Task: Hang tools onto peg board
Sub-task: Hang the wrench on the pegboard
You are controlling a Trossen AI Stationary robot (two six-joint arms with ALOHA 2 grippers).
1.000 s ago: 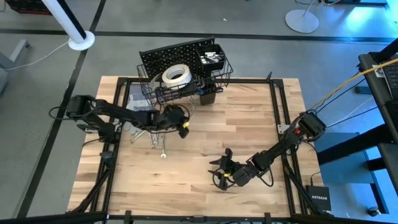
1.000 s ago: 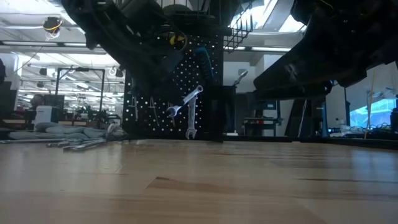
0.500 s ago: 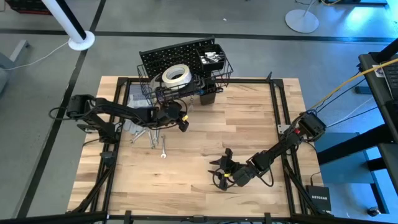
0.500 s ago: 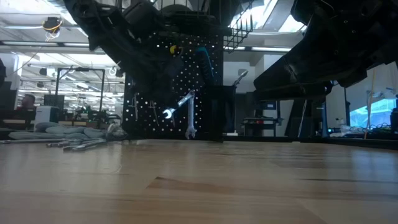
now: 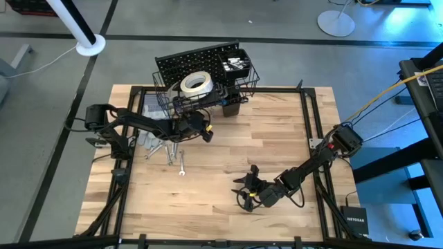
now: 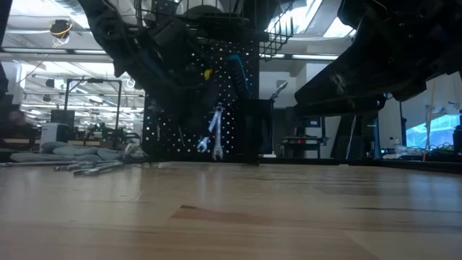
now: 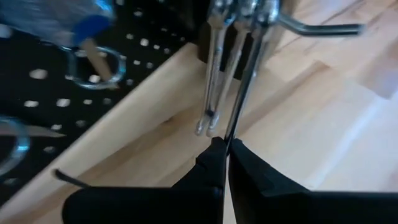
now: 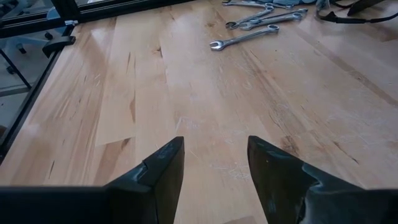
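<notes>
The wood desk (image 5: 228,152) sat on a grey floor, w/ the black peg board (image 5: 188,63) standing at its far edge. On the left lay a heap of loose tools (image 5: 158,146), and one wrench (image 5: 181,164) lay apart, just in front of the heap.

The left end effector (image 5: 202,128) was up close to the peg board, clenched on a thin silver wrench (image 6: 215,130). In the low view that wrench hung tilted, right in front of the holes. In the left wrist view a hook (image 7: 317,27) stuck out just past the wrench's end, w/ other thin metal tools hanging beside it.

To do this step well, I think the arm should go slow, line the wrench's ring up w/ the hook, slide it on, and only then let go. A fast push could knock the hanging tools off.

The wire basket (image 5: 166,100) on the board held the white tape roll (image 5: 196,84). Another basket (image 5: 241,69) further right held small silver bits; can't tell what.

The right end effector (image 5: 245,192) waited low near the desk's front, released, nothing between its fingers.
</notes>
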